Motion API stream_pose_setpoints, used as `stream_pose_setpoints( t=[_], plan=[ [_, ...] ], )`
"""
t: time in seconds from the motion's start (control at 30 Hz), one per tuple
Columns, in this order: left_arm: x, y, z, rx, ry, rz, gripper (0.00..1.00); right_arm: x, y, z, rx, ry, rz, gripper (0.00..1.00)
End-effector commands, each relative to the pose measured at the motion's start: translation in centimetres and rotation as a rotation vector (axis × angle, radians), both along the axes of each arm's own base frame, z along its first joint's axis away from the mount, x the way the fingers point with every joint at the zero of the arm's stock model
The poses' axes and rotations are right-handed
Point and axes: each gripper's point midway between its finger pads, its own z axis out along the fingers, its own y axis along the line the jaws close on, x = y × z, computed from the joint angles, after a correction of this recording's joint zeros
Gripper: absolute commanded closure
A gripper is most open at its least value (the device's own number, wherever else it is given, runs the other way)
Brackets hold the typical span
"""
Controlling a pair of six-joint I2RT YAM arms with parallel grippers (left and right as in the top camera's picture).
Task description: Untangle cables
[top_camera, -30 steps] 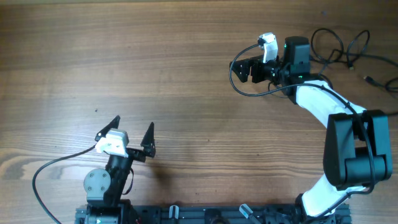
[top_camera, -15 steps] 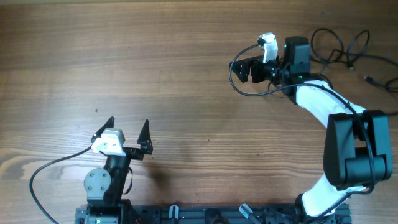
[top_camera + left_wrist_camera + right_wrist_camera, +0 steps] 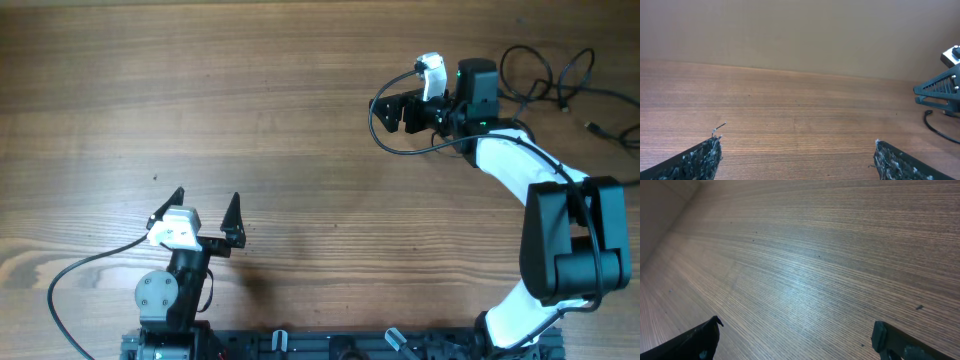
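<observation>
The cables (image 3: 545, 72) lie as thin black loose loops at the table's far right, with a small plug end (image 3: 597, 128) apart to the right. My right gripper (image 3: 392, 112) points left, above the nearest cable; it is open and holds nothing. In the right wrist view my right gripper (image 3: 797, 326) has only bare wood between its fingers. My left gripper (image 3: 207, 195) stands open and empty near the front left, far from the cables. Its wrist view shows the left gripper (image 3: 797, 145) over bare wood, with a black cable in sight at the right edge.
A thick black arm wire (image 3: 385, 138) loops below the right gripper, and another (image 3: 70, 275) curls at the front left. The right arm's base (image 3: 441, 343) stands at the front right. The right gripper (image 3: 940, 92) shows at the left wrist view's right edge.
My left gripper has shifted slightly to the left and then stopped. The right arm and the cables have not moved.
</observation>
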Motion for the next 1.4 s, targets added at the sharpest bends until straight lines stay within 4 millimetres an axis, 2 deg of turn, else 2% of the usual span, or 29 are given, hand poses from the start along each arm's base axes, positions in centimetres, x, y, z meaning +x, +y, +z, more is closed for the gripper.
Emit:
stream_pose_setpoints(
  t=[0.0, 0.07, 0.2, 0.3, 0.4, 0.63, 0.7, 0.77, 0.97, 1.1, 1.2, 1.37],
  plan=[
    [0.0, 0.4, -0.2, -0.009, 0.002, 0.02, 0.0, 0.1, 0.3, -0.3, 0.01, 0.01, 0.007, 0.0],
    [0.0, 0.4, -0.2, -0.009, 0.002, 0.02, 0.0, 0.1, 0.2, -0.5, 0.008, 0.014, 0.006, 0.0],
    [0.0, 0.4, -0.2, -0.009, 0.002, 0.02, 0.0, 1.3, -1.8, -1.8, -0.09, 0.011, -0.105, 0.0],
    [0.0, 0.4, -0.2, -0.009, 0.002, 0.02, 0.0, 1.4, -2.5, -2.3, -0.125, 0.026, -0.142, 0.0],
    [0.0, 0.4, -0.2, -0.009, 0.002, 0.02, 0.0, -0.8, -2.8, -3.0, -0.154, 0.127, -0.131, 0.0],
    [0.0, 0.4, -0.2, -0.009, 0.002, 0.02, 0.0, -4.2, -4.5, -0.8, -0.211, 0.102, -0.197, 0.0],
    [0.0, 0.4, -0.2, -0.009, 0.003, 0.02, 0.0, -5.4, -4.9, -0.3, -0.209, 0.053, -0.214, 0.0],
    [0.0, 0.4, -0.2, -0.009, 0.002, 0.02, 0.0, -7.2, -5.0, 0.5, -0.172, -0.074, -0.228, 0.0],
    [0.0, 0.4, -0.2, -0.009, 0.002, 0.02, 0.0, -13.0, -5.7, 0.1, -0.127, -0.318, -0.257, 0.0],
    [0.0, 0.4, -0.2, -0.009, 0.002, 0.02, 0.0, -16.2, -6.3, 1.5, -0.101, -0.448, -0.279, 0.0],
    [0.0, 0.4, -0.2, -0.009, 0.003, 0.02, 0.0, -17.5, -6.4, 1.9, -0.094, -0.483, -0.283, 0.0],
    [0.0, 0.4, -0.2, -0.009, 0.002, 0.02, 0.0, -18.1, -6.5, 3.7, -0.081, -0.539, -0.29, 0.0]
  ],
)
